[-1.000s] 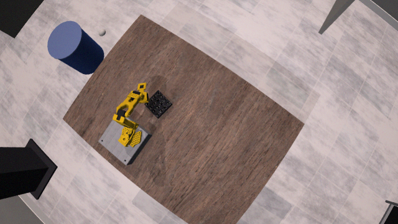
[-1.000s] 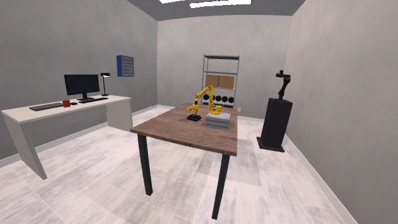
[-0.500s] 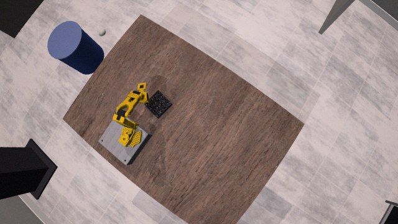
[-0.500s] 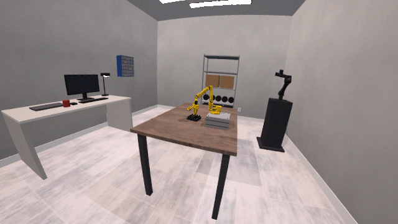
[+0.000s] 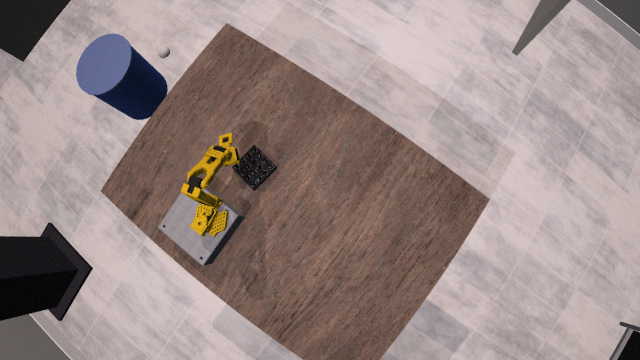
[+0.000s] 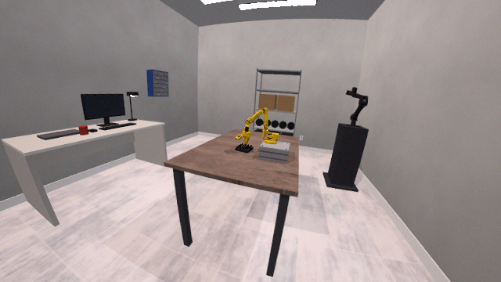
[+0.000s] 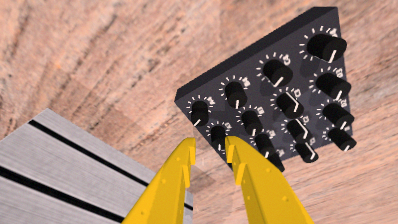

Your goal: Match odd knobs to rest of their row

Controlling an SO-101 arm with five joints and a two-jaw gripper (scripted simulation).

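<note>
The black knob box (image 7: 280, 100) lies on the wooden table, with several black knobs with white pointer lines in rows. It also shows in the overhead view (image 5: 254, 167) and small in the room view (image 6: 243, 148). My yellow gripper (image 7: 210, 150) hangs above the box's near corner, with its fingers close together and nothing between them. One corner knob (image 7: 218, 135) stands just beyond the fingertips, apart from them. The knob labels are too small to read. In the overhead view the gripper (image 5: 233, 156) is at the box's left edge.
The grey base block (image 5: 200, 227) that carries the arm is close behind the gripper and shows in the wrist view (image 7: 60, 170). A blue cylinder (image 5: 120, 75) stands on the floor off the table's far left corner.
</note>
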